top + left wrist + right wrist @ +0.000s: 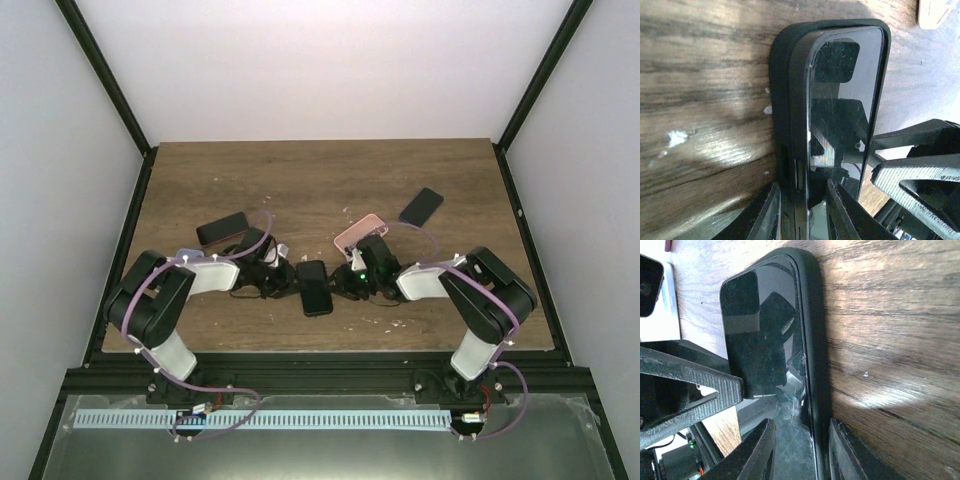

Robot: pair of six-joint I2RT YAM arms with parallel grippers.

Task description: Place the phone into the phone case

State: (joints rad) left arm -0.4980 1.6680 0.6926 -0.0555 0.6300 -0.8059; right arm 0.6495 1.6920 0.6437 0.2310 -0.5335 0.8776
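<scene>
A black phone (pixel 315 287) lies screen up in a black phone case (pixel 781 90) at the table's front middle. In the left wrist view the phone's side with its buttons (pixel 799 172) stands above the case rim. In the right wrist view the case rim (pixel 817 340) hugs the phone's glass (pixel 772 325). My left gripper (pixel 802 212) is part open at one long edge of the phone and case. My right gripper (pixel 800 452) is part open at the opposite long edge. Both also show in the top view, left gripper (pixel 291 281) and right gripper (pixel 343 283).
A black phone or case (pixel 222 230) lies behind the left arm. A pink case (pixel 357 231) lies just behind the right gripper, and another black phone (pixel 421 207) is further back right. Small white specks (pixel 676 138) dot the wooden table (pixel 300 180).
</scene>
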